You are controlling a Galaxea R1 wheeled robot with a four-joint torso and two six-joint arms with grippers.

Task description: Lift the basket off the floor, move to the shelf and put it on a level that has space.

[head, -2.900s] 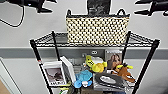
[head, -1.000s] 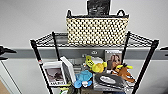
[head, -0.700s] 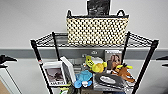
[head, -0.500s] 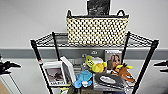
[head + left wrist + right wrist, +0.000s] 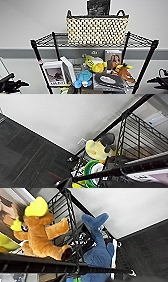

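On the top level [image 5: 45, 40] of the shelf [image 5: 35, 50] the basket [image 5: 97, 30] sits square and upright, apparently placed there because toys crowd the tier below. Both grippers, left [image 5: 11, 85] and right [image 5: 158, 81], hang low at the sides, clear of it; their fingers are apart.

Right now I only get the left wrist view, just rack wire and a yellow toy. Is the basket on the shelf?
Observer: Yes. The basket stands upright on the top level of the shelf.
Operator: Is either gripper on it?
Observer: No. The left gripper and right gripper sit low at the shelf's sides, well apart from the basket.
Operator: What's under it?
Observer: Toys and boxes on the tier below, among them a brown plush.
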